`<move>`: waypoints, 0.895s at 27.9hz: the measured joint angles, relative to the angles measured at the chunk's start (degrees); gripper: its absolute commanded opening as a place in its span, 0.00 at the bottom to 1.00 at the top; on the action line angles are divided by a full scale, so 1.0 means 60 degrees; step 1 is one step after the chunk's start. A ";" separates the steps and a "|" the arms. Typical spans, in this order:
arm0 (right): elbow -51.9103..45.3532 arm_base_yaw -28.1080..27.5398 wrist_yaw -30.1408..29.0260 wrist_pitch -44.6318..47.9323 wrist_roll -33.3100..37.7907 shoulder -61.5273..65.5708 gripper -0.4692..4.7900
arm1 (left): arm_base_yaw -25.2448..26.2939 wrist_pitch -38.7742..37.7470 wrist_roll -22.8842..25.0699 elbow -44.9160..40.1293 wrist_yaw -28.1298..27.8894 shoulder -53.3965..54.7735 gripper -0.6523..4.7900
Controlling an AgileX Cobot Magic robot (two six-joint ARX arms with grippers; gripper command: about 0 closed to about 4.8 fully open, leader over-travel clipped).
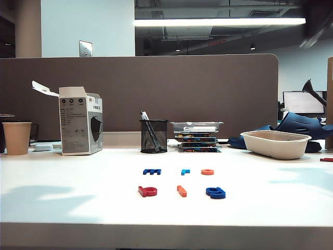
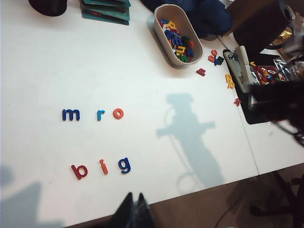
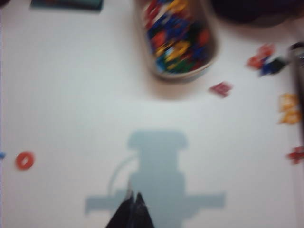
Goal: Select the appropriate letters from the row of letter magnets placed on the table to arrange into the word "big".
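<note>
Red b (image 2: 79,171), orange i (image 2: 103,166) and dark blue g (image 2: 124,165) sit in a line near the front edge of the white table (image 2: 95,71), spelling "big". Behind them: m (image 2: 71,114), r (image 2: 100,114), orange o (image 2: 118,113). Left gripper (image 2: 135,207) closed, empty, above the table's front edge. Right gripper (image 3: 133,203) closed, empty, above bare table near the tray of letters (image 3: 209,57).

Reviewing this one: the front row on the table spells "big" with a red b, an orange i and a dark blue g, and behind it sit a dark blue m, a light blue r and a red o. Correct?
Not quite. The ring letter o behind is orange, not red, as the left wrist view shows. The rest holds: red b, orange i and dark blue g spell "big" on the table, with the dark blue m and light blue r behind.
</note>
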 measured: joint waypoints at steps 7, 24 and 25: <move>-0.0142 -0.2022 -0.0135 0.0204 -0.1115 -0.1847 0.08 | 0.0000 0.0000 0.0000 0.0000 0.0004 0.0000 0.11; -0.5224 -0.5584 -0.3974 0.3020 -0.0827 -0.5869 0.08 | 0.0182 0.1858 0.3869 -0.0102 -0.2029 0.0423 0.11; -0.5380 -0.5584 -0.4149 0.3147 -0.0805 -0.5956 0.08 | 0.0332 0.2051 0.4215 -0.0127 -0.2087 0.0481 0.11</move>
